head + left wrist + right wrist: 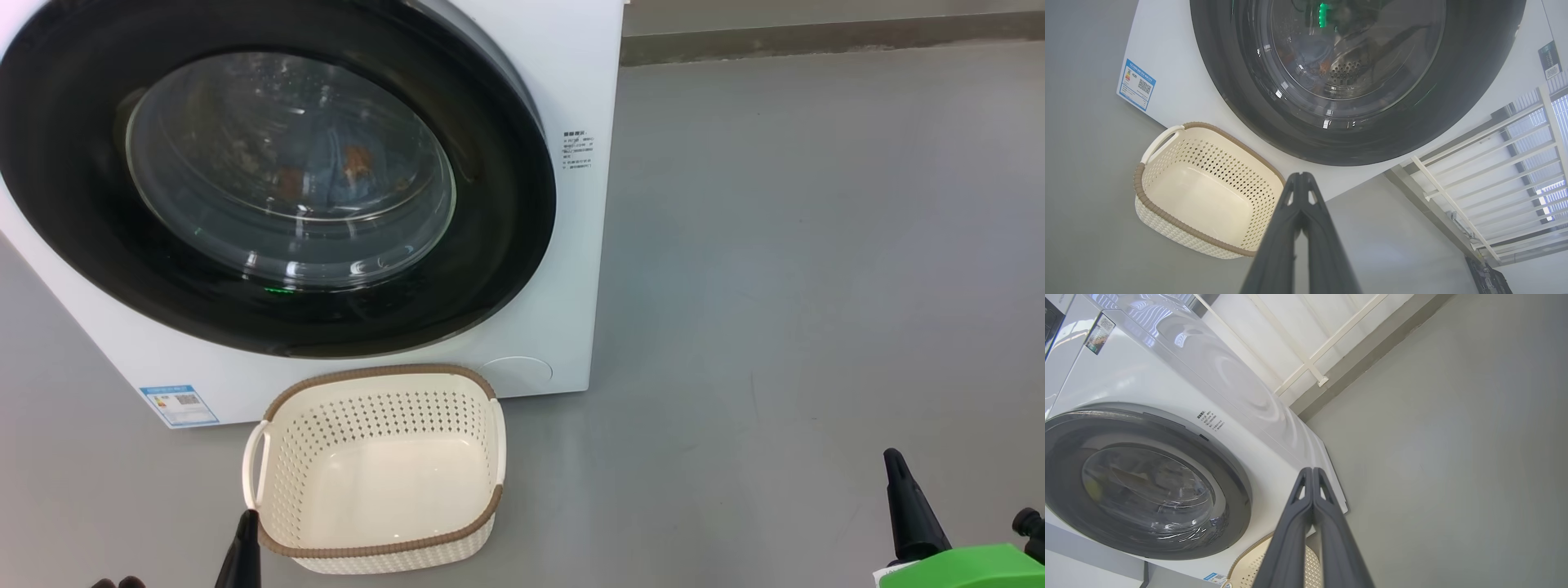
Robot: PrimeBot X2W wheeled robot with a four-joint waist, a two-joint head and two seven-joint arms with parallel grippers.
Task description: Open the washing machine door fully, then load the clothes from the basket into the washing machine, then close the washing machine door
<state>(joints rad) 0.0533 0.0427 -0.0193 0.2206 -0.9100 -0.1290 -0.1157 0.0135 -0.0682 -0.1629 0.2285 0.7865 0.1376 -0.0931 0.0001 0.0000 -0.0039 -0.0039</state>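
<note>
The washing machine (563,73) stands on the floor with its black-rimmed door (82,204) shut against the front. Through the glass I see the clothes (326,171), blue fabric with orange-brown prints, inside the drum. The cream basket (269,490) sits on the floor in front of the machine, with nothing in it. My left gripper (247,516) is shut, its tip at the basket's near left corner, holding nothing. My right gripper (891,456) is shut over bare floor at the lower right, far from the machine. The left wrist view shows the door (1474,81) and basket (1167,216) beyond the closed fingers (1290,228).
Grey floor (775,286) stretches to the right of the machine. A wall base (816,37) runs along the back. A blue energy label (178,404) is stuck on the machine's lower left front. A white railing (1494,171) stands beside the machine in the left wrist view.
</note>
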